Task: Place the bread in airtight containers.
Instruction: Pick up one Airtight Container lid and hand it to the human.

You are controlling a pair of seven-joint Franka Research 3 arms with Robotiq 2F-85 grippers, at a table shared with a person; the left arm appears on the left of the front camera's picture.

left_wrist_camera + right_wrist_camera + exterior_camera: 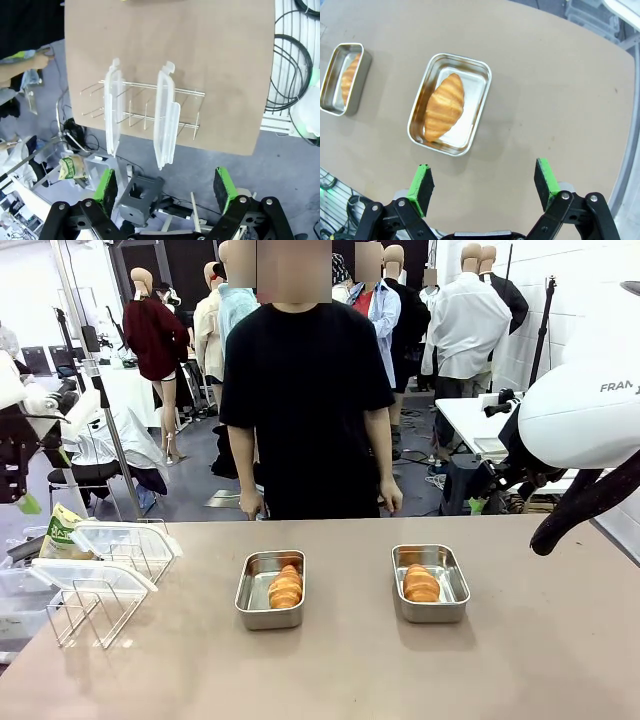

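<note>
Two steel airtight containers stand open, side by side, mid-table: the left one and the right one. Each holds one golden-brown bread roll. In the right wrist view my right gripper hangs open above the table, just short of the nearer container and its bread; the other container with bread sits at the left edge. My left gripper is open and off the table's edge, facing two clear lids that stand upright in a wire rack.
The wire rack with the lids sits at the table's left end, and a yellow-green snack bag lies beyond it. A person in black stands at the far edge, hands down. Bare tabletop lies in front of the containers.
</note>
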